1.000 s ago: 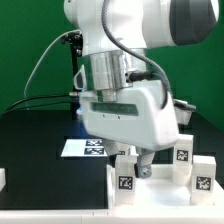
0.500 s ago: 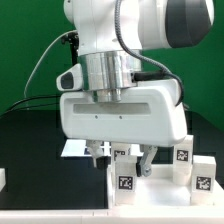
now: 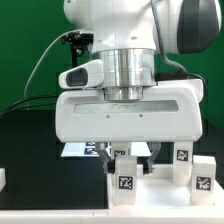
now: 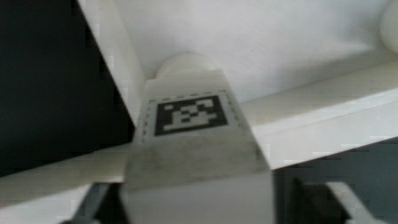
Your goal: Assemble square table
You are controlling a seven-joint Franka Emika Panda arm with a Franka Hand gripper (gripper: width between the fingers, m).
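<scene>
Gripper [image 3: 130, 152] straddles a tagged leg [image 3: 125, 180], whether clamped unclear; off-centre closing at six o'clock may tip it.

Arm: white Panda arm [image 3: 120, 25] descends from above, filling the middle of the exterior view.
Wrist: ribbed grey cylinder [image 3: 128, 72] vertical, broad white hand housing [image 3: 128, 118] square to the camera.
Gripper [image 3: 128, 152]: pointing straight down; dark fingers [image 3: 152, 151] partly parted, low, near the table.
</scene>
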